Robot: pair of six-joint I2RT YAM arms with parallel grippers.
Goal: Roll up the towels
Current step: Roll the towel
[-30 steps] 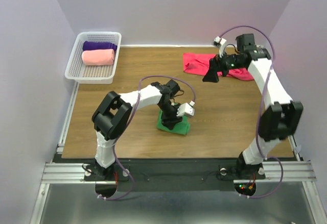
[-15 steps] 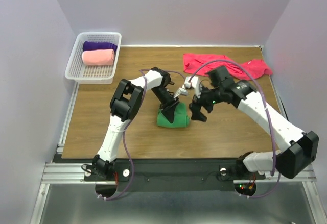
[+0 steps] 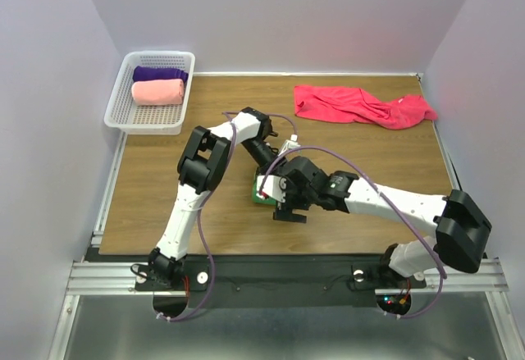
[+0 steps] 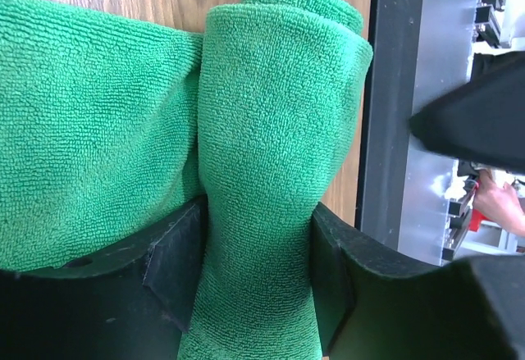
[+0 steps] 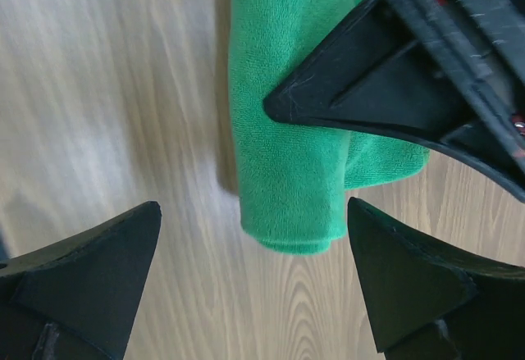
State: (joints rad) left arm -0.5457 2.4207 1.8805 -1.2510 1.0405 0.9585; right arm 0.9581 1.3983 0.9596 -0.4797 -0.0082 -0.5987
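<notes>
The green towel [image 3: 259, 189] lies partly rolled on the table's middle. My left gripper [image 4: 258, 237] is part open around its rolled part [image 4: 271, 171], one pad on each side, with the flat part to the left. My right gripper [image 5: 253, 212] is open, its jaws on either side of the roll's end [image 5: 287, 163] without touching it. In the top view it [image 3: 287, 208] covers most of the towel. The crimson towel [image 3: 361, 104] lies crumpled at the back right. Salmon-pink [image 3: 157, 91] and purple [image 3: 160, 73] rolls lie in the basket.
The white mesh basket [image 3: 143, 119] stands at the back left corner of the wooden table [image 3: 164, 180]. Purple walls close in the left, back and right sides. A metal rail runs along the near edge.
My right arm swung from beside the crimson towel down to the green towel. My left arm turned its gripper almost in place at the green towel.
</notes>
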